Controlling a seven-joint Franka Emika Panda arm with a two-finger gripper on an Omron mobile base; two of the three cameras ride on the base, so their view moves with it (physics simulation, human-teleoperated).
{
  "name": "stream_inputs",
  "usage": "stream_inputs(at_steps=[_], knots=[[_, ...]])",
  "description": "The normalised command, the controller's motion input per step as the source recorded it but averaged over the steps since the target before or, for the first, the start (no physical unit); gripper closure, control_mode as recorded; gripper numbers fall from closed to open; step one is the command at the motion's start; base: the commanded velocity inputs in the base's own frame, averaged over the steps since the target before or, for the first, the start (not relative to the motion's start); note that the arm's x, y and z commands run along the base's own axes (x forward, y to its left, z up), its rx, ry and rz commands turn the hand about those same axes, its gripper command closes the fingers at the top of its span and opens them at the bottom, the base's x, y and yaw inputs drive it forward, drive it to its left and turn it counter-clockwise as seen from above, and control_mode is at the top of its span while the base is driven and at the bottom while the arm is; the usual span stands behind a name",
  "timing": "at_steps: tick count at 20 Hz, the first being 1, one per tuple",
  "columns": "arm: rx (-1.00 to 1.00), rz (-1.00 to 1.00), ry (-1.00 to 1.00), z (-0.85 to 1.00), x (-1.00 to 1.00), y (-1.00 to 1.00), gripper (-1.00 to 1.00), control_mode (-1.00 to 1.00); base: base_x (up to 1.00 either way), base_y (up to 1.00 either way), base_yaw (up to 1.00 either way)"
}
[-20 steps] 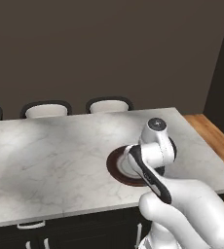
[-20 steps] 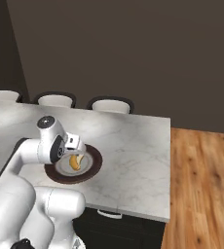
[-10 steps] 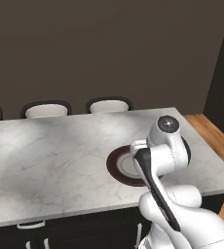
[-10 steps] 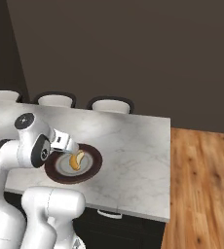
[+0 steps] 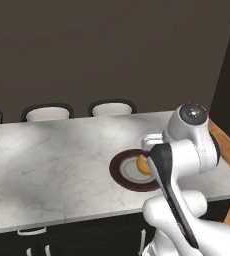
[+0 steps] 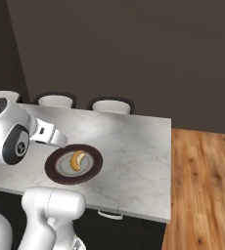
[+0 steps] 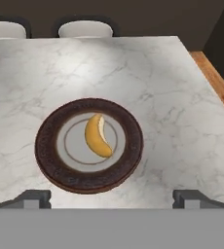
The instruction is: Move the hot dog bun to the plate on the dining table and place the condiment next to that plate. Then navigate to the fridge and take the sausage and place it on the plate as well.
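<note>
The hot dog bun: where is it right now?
The hot dog bun lies in the plate's pale centre, on the dining table near its wood-floor end.

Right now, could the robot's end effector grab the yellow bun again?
Probably yes. The end effector is open above the hot dog bun, which lies bare on the plate, with nothing in between.
</note>
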Motion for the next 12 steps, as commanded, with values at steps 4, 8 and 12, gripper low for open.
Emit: stream_inputs(at_steps=[4, 8, 12], knots=[[0.0, 0.0, 0.0, 0.57, -0.74, 0.0, -1.0, -1.0, 0.0, 0.0, 0.0], [0.0, 0.0, 0.0, 0.28, -0.89, 0.0, -1.0, -1.0, 0.0, 0.0, 0.0], [0.0, 0.0, -0.05, 0.26, -0.85, -0.01, -1.0, -1.0, 0.0, 0.0, 0.0]])
